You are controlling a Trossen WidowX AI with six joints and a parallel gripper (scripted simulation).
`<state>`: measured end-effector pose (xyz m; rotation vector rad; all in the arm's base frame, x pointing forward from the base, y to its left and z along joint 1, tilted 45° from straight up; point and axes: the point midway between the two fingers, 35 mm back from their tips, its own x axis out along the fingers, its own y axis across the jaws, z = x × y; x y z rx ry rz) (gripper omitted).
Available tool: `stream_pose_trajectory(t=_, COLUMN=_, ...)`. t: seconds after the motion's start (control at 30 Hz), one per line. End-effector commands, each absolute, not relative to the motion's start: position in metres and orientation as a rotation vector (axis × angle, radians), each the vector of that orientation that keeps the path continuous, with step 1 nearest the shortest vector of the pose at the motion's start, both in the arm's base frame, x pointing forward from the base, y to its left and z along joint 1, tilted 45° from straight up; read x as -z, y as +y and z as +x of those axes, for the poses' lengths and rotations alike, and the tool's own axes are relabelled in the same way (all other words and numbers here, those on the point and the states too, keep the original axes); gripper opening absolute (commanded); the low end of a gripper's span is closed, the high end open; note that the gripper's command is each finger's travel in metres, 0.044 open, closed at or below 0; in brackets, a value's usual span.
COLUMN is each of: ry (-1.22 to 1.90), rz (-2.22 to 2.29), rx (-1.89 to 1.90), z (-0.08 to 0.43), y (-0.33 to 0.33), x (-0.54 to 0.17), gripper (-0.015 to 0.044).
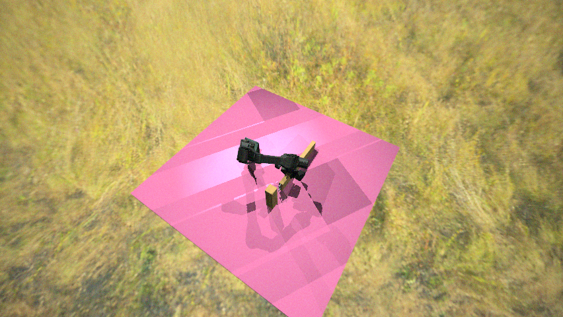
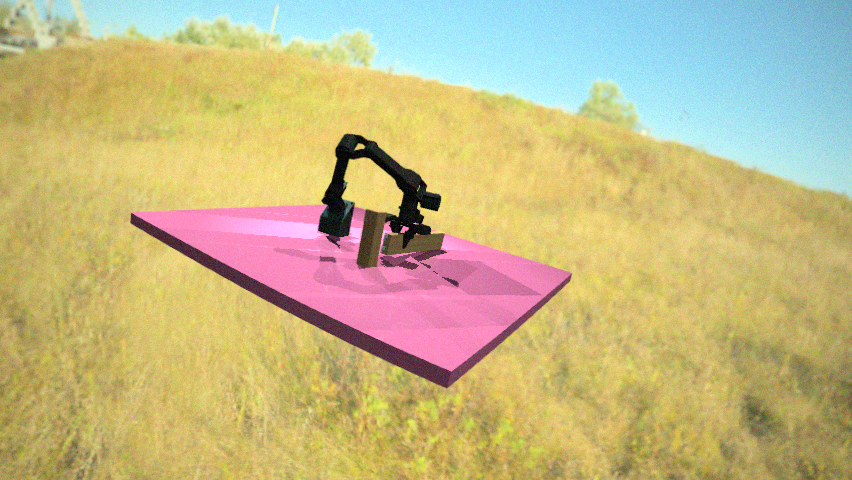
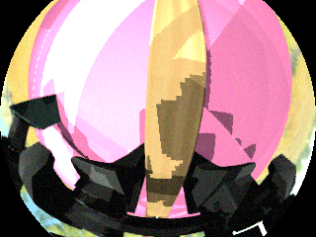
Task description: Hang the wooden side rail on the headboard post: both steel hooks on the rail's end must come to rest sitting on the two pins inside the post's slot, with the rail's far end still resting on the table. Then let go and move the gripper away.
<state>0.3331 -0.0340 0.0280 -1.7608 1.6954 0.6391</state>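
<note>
Black parallel jaws (image 1: 292, 176) (image 2: 407, 239) clamped on long wooden side rail (image 1: 308, 150) (image 2: 425, 242) (image 3: 170, 64), hook end just beside upright wooden post (image 1: 271, 197) (image 2: 370, 238), apart from it, prob. not hung yet; we should align w/ slot, keep rail upright, approach slowly, hooks above pins, then lower, far end on pink square table (image 1: 220, 165) (image 2: 417, 333) (image 3: 109, 99), & check seating b4 release
</note>
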Motion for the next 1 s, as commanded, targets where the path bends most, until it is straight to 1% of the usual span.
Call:
stream_pose_trajectory(t=0.0, ry=1.676, rz=-1.767, rx=-0.641, z=0.3359, y=-0.028, x=-0.0311, gripper=0.0)
stream_pose_trajectory(t=0.97, ry=1.676, rz=-1.767, rx=-0.641, z=0.3361, y=-0.0259, x=-0.034, gripper=0.0)
